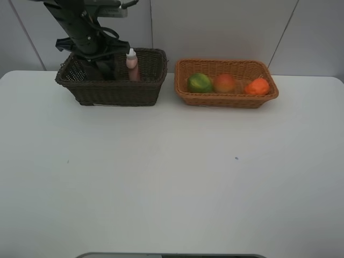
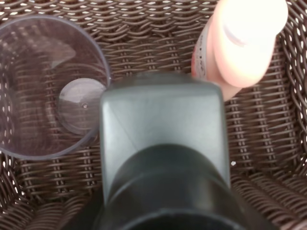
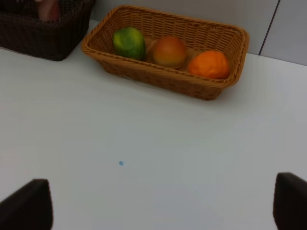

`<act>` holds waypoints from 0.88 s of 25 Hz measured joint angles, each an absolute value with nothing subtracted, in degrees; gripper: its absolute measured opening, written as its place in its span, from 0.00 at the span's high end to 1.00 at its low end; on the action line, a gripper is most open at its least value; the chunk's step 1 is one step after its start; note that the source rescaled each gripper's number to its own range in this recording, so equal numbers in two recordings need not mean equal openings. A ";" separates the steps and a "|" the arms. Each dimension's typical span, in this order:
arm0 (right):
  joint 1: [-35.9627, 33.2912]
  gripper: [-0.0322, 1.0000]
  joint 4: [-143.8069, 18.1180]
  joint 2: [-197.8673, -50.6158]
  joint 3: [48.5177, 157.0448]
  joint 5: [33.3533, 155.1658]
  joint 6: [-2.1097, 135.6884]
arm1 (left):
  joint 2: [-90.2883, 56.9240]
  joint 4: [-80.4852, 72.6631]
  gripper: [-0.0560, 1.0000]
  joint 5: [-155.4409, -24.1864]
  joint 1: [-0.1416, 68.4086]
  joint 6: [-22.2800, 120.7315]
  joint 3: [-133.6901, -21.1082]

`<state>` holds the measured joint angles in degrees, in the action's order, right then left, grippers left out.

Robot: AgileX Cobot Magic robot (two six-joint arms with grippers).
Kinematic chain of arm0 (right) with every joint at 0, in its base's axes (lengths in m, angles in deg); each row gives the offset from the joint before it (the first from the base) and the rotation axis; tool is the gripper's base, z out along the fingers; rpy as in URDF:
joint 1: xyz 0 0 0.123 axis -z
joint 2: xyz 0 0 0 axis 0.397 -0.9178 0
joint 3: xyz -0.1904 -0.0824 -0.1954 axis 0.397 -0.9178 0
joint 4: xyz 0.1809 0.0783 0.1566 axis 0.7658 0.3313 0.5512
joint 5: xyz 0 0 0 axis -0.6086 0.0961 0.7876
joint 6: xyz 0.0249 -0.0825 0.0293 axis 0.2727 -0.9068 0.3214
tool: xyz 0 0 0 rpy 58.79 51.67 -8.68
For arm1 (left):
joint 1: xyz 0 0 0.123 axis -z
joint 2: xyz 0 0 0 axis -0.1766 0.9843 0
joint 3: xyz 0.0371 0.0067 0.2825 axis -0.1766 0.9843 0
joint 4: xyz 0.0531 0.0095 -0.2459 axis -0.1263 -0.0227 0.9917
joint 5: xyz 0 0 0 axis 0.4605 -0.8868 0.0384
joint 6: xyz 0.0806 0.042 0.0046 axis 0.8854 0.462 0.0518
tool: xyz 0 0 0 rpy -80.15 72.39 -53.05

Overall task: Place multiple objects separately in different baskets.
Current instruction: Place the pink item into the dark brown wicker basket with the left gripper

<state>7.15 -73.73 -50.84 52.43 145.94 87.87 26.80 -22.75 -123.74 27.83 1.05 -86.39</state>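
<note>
– In the deep dark brown wicker basket point(image 1: 118, 91), at the far left of the white desk point(image 1: 172, 177), what is found beside the left end effector point(image 1: 102, 65)?

– The dark green pump bottle point(image 2: 163, 143) is seen straight below the left wrist camera, filling the middle of that view. The bottle is gripped and the end effector stands about half open.

– What is crowded around it?

– The translucent pinkish cup point(image 2: 48, 86) is set mouth-up just beside the bottle on one side, its rim partly covered by the bottle's shoulder. The slim pink bottle with white cap point(image 2: 240, 43) is placed on the other side, upright in the high view. The basket's walls enclose all three closely.

– And the other basket?

– The shallow light orange-brown wicker basket point(image 1: 231, 101) is set just beside the dark one. A row is formed in it by the green round fruit point(image 1: 200, 83), the red-yellow peach point(image 1: 225, 83) and the orange point(image 1: 258, 86).

– The right end effector point(image 3: 158, 206)?

– It is held spread wide over bare desk, well apart from both baskets, with nothing between its fingertips point(image 3: 26, 206).

– Textures?

– Tight woven ribs are shown on both baskets; the cup is smooth and clear-walled, the pump bottle matte.
</note>
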 joint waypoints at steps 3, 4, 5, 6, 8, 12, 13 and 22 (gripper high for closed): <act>7.15 0.01 -73.73 -50.84 52.43 145.94 87.87 | 26.92 -21.69 0.51 -123.48 27.83 3.48 -86.39; 7.15 0.01 -73.73 -50.84 52.43 145.94 87.87 | 26.92 -21.48 0.50 -123.48 27.83 3.71 -86.39; 7.15 0.01 -73.73 -50.84 52.43 145.94 87.87 | 26.92 -21.37 0.45 -123.41 27.83 3.90 -86.39; 7.15 0.01 -73.73 -50.84 52.43 145.94 87.87 | 26.92 -21.37 0.37 -123.03 27.83 3.95 -86.39; 7.15 0.01 -73.73 -50.84 52.43 145.94 87.87 | 26.92 -21.33 0.17 -122.61 27.83 4.12 -86.43; 7.15 0.01 -73.73 -50.84 52.43 145.94 87.87 | 26.92 -21.33 0.03 -122.47 27.83 4.39 -86.43; 7.15 0.01 -73.73 -50.84 52.43 145.94 87.87 | 26.85 -21.33 0.03 -122.47 27.83 4.41 -86.43; 7.15 0.01 -73.73 -50.84 52.43 145.94 87.87 | 19.85 -22.53 0.02 -124.42 29.16 4.76 -86.17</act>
